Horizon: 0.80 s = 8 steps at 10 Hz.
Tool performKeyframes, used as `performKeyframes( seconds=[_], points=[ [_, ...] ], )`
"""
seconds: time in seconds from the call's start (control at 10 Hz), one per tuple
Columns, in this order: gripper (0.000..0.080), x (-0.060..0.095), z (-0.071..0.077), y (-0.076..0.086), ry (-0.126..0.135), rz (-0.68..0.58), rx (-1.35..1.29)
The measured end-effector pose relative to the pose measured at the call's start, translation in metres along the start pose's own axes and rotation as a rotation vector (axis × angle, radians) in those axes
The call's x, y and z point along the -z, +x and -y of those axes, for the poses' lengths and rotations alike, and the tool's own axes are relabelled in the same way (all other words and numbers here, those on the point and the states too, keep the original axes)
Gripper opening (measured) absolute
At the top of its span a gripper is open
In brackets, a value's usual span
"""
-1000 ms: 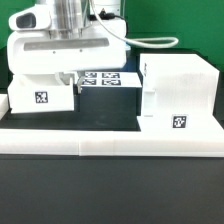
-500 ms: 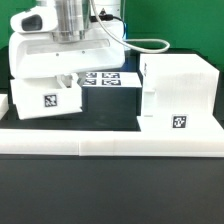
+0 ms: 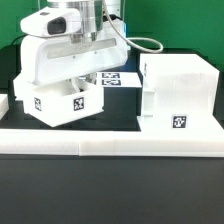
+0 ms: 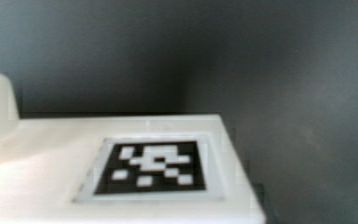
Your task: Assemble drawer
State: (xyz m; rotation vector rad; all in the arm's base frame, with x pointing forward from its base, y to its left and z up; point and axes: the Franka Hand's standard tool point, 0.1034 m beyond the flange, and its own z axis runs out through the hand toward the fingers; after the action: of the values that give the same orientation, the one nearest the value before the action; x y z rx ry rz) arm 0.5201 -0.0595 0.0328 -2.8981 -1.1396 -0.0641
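The tray box [image 3: 55, 102] hangs level but turned under the arm at the exterior view's left, its 2 square tags [image 3: 78, 100] facing the camera and 1 corner pointing toward the camera. Whether that corner touches the table cannot be told. The gripper [image 3: 77, 80] sits directly on top of the tray, its fingers clamped on the upper wall, though the arm's white body hides most of them. In the wrist view the tray's white surface [image 4: 51, 140] fills the lower part, with 1 blurred tag [image 4: 155, 167] on it. The large casing [image 3: 180, 92] stands upright at the exterior view's right, apart from the tray, with its open side toward it. The marker board [image 3: 117, 77] lies flat behind, between the 2. The border rail [image 3: 110, 143] runs along the front.
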Motion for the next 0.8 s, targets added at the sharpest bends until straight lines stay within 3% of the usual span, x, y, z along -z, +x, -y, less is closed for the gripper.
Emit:
performKeyframes(
  seconds=[0.3,0.6,0.8],
  points=[
    [0.0042,-0.0005,-0.0020,-0.0028,-0.006,0.014,0.198],
    [0.0042,-0.0012,0.0026,0.0067,-0.020,0.041,0.446],
    [0.0042,-0.0019,-0.0005,0.0024,-0.018,0.052,0.577]
  ],
)
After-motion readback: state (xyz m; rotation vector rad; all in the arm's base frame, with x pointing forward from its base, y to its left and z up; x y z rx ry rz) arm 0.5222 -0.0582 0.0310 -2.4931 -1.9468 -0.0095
